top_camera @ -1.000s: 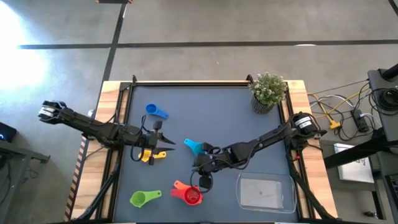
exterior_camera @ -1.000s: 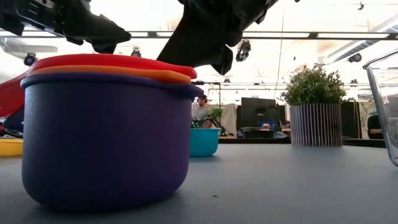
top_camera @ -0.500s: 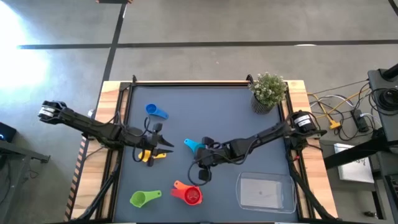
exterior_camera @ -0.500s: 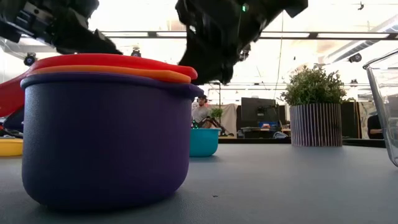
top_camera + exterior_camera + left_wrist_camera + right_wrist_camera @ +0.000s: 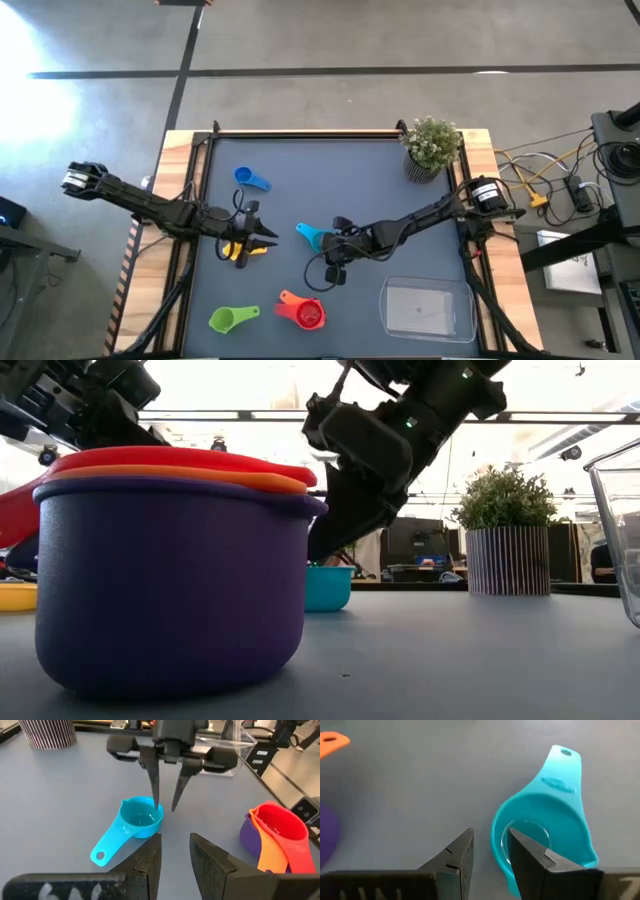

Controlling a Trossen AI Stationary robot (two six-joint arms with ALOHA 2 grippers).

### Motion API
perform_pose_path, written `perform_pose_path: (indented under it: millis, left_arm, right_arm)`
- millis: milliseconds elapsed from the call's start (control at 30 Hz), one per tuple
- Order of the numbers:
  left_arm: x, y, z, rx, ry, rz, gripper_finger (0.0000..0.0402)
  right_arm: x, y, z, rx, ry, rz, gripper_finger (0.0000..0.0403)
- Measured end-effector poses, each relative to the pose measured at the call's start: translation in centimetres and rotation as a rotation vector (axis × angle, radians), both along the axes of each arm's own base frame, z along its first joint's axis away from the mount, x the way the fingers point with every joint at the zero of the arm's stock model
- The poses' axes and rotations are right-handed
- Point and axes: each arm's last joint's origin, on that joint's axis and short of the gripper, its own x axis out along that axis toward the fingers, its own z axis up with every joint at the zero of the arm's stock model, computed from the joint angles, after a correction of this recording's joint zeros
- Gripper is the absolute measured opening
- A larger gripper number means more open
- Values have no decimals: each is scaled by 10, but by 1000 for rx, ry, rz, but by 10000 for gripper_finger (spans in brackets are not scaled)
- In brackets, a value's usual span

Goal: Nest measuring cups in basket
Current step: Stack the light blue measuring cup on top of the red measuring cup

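Teal cup (image 5: 545,835) mid-desk: right gripper (image 5: 490,852), parted, straddles its rim; off-centre closing could flip it.

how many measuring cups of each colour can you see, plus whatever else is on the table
blue cup: 1
yellow cup: 1
teal cup: 1
green cup: 1
red cup: 1
orange cup: 1
purple cup: 1
clear basket: 1
potted plant: 1
total: 9

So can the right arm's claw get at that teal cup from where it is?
Probably yes: the right claw hangs open just above the teal cup, one finger over its rim, nothing between them.
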Motion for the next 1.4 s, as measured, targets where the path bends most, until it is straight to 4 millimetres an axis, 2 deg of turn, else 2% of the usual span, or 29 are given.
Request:
perform_pose_path:
  millis: [233,533,933,1400]
  left_arm:
    - [1,0,2,8,-25,-4,84]
    - [1,0,2,19,-27,-8,84]
    - [1,0,4,29,-45,-11,84]
    - [2,0,6,22,-72,-11,84]
  right_arm:
    - [-4,-6,-8,-32,6,-64,98]
    - [-3,-6,-11,-8,-89,-68,84]
    - [-7,-11,-18,-12,-70,-100,93]
    - [-7,-15,-19,-13,-67,-110,68]
